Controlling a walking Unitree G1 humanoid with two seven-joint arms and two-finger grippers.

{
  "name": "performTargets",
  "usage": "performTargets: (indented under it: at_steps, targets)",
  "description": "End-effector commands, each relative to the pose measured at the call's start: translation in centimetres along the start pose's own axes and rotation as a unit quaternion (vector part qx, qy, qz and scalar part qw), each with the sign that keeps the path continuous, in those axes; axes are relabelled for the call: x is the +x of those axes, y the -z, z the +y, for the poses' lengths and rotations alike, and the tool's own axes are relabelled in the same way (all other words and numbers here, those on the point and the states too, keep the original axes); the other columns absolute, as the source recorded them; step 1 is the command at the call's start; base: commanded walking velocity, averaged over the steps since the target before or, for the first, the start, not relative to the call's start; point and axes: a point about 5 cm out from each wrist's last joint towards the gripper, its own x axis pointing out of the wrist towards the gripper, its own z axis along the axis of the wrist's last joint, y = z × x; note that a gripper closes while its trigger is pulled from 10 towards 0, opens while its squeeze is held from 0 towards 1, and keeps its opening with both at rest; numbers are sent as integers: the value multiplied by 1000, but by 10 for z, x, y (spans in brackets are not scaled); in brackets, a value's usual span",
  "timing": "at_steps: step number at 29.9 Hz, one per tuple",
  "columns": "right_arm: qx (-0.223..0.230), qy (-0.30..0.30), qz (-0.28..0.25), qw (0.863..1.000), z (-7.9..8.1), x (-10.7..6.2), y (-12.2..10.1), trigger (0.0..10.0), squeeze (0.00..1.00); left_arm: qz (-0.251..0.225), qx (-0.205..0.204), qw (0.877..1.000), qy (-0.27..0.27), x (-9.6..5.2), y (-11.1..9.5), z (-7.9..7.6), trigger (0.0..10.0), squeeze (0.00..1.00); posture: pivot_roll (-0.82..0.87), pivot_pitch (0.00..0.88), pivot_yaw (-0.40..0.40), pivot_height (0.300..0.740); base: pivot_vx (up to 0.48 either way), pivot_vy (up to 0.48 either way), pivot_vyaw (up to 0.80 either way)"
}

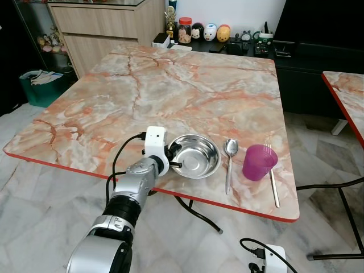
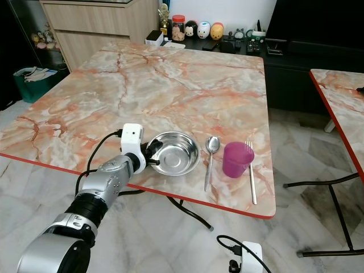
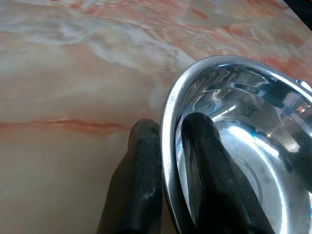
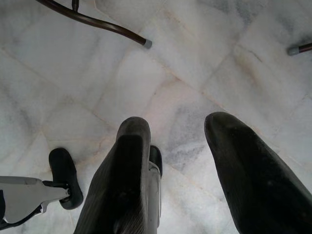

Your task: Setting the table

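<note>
Near the front edge of the marble desk in front of me stands a shiny steel bowl, upright and empty, its left rim pinched in my left hand, one finger inside and one outside. Just right of it a metal spoon lies with its bowl end away from me. Further right a purple plastic cup stands upright, with a fork lying just beside it, tines away from me.
</note>
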Motion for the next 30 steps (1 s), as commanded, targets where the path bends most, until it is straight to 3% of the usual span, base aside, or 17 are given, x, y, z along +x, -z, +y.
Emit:
performTargets:
  at_steps: [1,4,5,6,7,10,16,17,22,23,28,30]
  targets:
    - [2,1,4,1000,-1,0,2,10000,0,18,-1,1000,-18,-4,10,10,0,0,69,0,-26,711,0,0,0]
    - [1,2,4,1000,-1,-1,2,10000,0,-5,-41,999,-15,-9,9,12,0,0,68,0,-29,711,0,0,0]
    - [1,2,4,1000,-1,-1,2,10000,0,-23,-48,999,-8,-10,6,12,902,0,67,0,-29,711,0,0,0]
    - [1,2,4,1000,-1,-1,2,10000,0,-41,-58,997,-1,-12,2,11,6235,0,67,0,-29,711,0,0,0]
    - [1,3,4,1000,-2,-1,2,10000,0,-60,-82,995,6,-14,-2,10,10000,0,67,0,-31,711,0,0,0]
    - [-1,3,4,1000,-2,-1,2,10000,0,-98,-133,986,29,-20,-10,9,10000,0,70,0,-34,711,0,0,0]
    - [-3,5,3,1000,-3,-1,1,10000,0,-131,-162,977,44,-30,-15,12,10000,0,68,0,-37,711,0,0,0]
    - [-3,6,2,1000,-3,-1,1,10000,0,-151,-187,970,41,-36,-18,15,10000,0,69,0,-40,711,0,0,0]
    - [-3,8,2,1000,-4,-1,1,10000,0,-184,-227,955,57,-47,-26,15,10000,0,67,0,-43,711,0,0,0]
    - [-3,8,2,1000,-5,-1,1,10000,0,-200,-243,947,63,-50,-31,14,10000,0,64,0,-45,711,0,0,0]
    - [-1,12,0,1000,-6,-1,1,10000,0,-249,-244,930,118,-64,-56,1,10000,0,68,0,-52,711,0,0,0]
    - [-2,13,-2,1000,-6,-1,0,10000,0,-268,-217,932,108,-68,-68,-1,10000,0,69,0,-53,711,0,0,0]
